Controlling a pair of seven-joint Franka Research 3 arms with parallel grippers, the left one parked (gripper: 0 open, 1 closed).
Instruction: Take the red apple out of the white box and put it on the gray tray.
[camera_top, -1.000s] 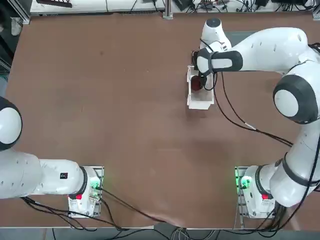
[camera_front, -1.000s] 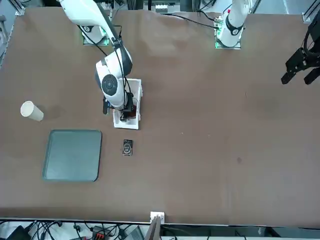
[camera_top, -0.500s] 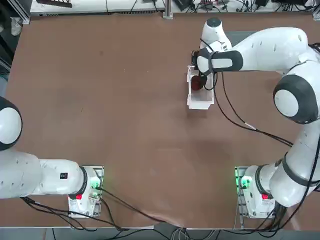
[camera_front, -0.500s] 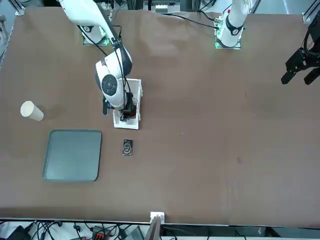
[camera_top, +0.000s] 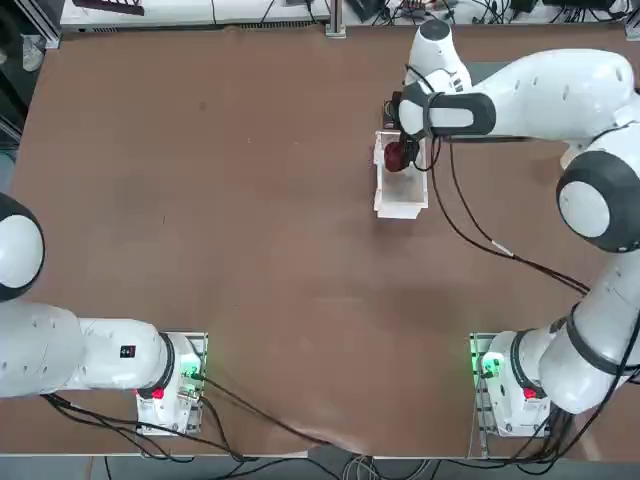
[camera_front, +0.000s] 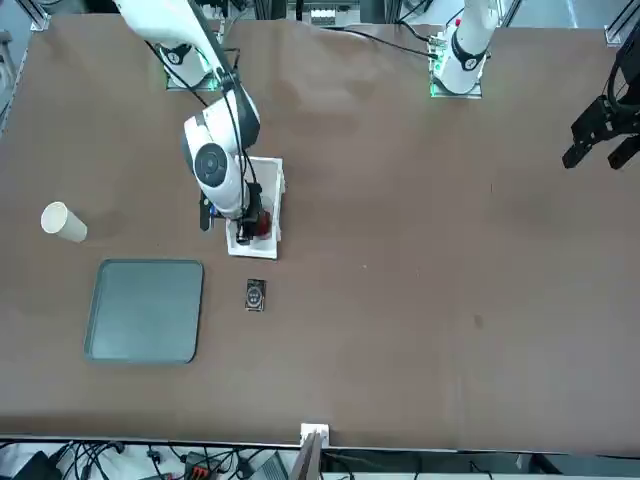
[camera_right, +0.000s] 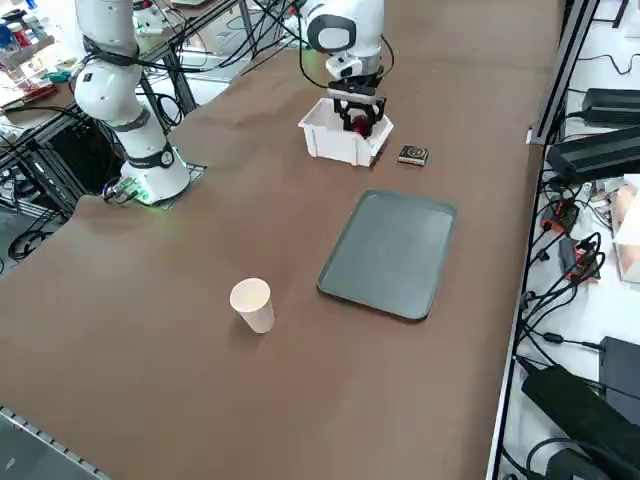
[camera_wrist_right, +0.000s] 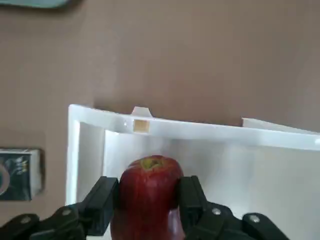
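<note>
Currently the right end effector (camera_wrist_right: 147, 200) is clamped on the red apple (camera_wrist_right: 148, 192), just above the white box (camera_wrist_right: 200, 131) floor. Lift straight up — clear the thin walls first — then carry it to the gray tray (camera_front: 145, 308), near the paper cup (camera_front: 63, 222).

Apple (camera_wrist_right: 149, 192) between fingers (camera_wrist_right: 104, 202), above box (camera_wrist_right: 210, 132)

On bench: one red apple (camera_wrist_right: 149, 194), one white box (camera_top: 400, 186), one gray tray (camera_front: 146, 310), one white paper cup (camera_right: 252, 304), one small dark rectangular item (camera_front: 255, 295).
</note>
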